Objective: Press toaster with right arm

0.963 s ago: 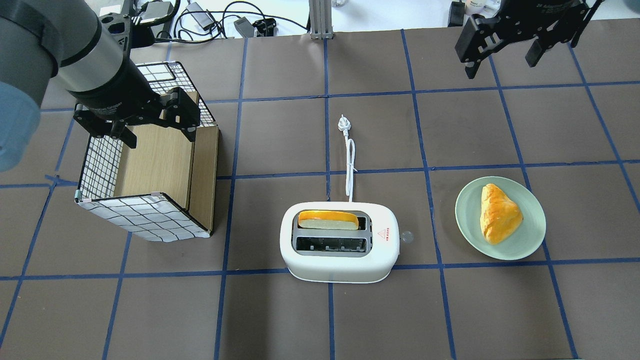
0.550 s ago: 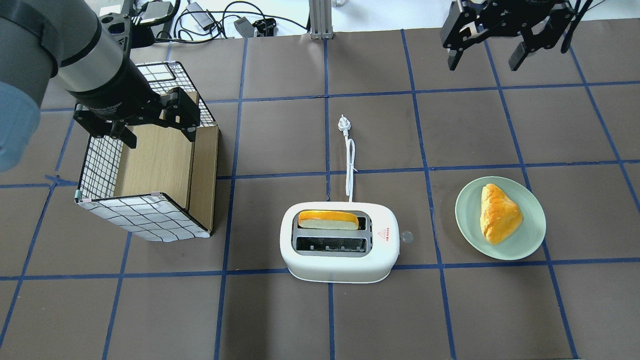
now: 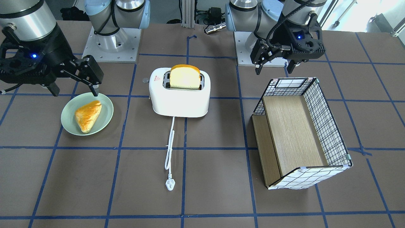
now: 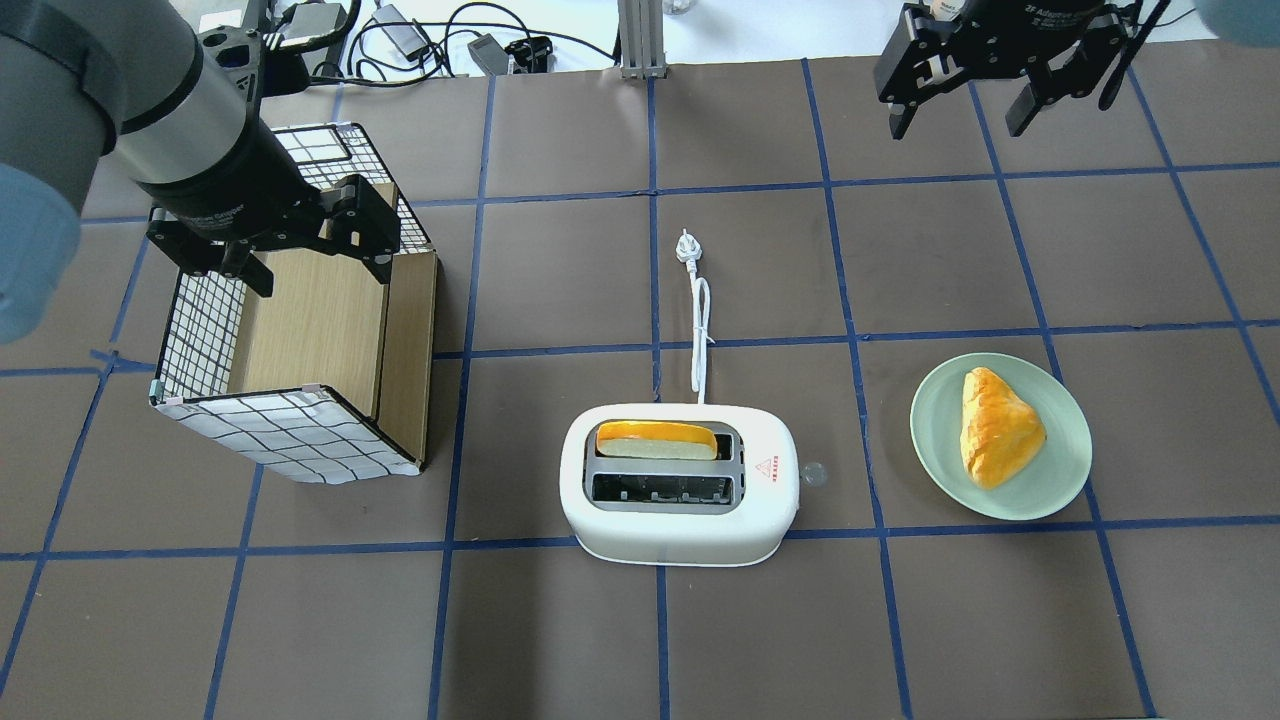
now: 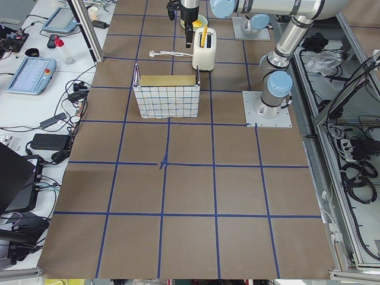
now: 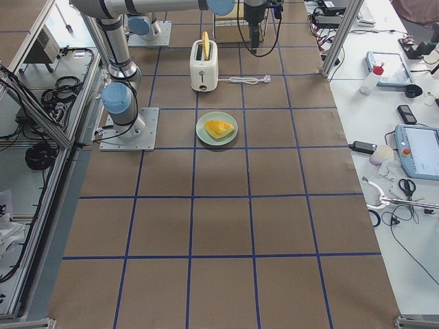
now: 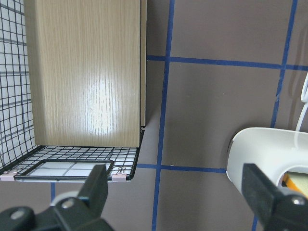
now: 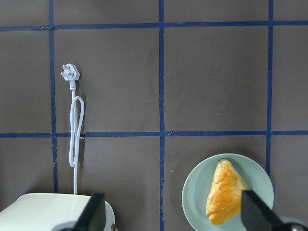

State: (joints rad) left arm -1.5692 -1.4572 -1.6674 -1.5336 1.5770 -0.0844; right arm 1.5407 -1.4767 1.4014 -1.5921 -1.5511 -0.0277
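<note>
The white two-slot toaster [image 4: 680,515] stands at the table's middle front, with a bread slice [image 4: 657,440] upright in its far slot. It also shows in the front-facing view [image 3: 180,99] and at the bottom left of the right wrist view [image 8: 53,211]. A small lever knob [image 4: 813,473] sticks out of its right end. My right gripper [image 4: 955,125] is open and empty, held high above the table to the right of the toaster and apart from it [image 3: 75,92]. My left gripper [image 4: 320,278] is open and empty over the basket.
A green plate [image 4: 935,400] with a yellow pastry [image 4: 995,425] lies right of the toaster. The white cord and plug [image 4: 703,320] run away from the toaster's back. A wire-and-wood basket [image 4: 300,440] lies on its side at the left.
My right gripper has shifted a little left in the overhead view. The left arm, toaster and plate have not moved.
</note>
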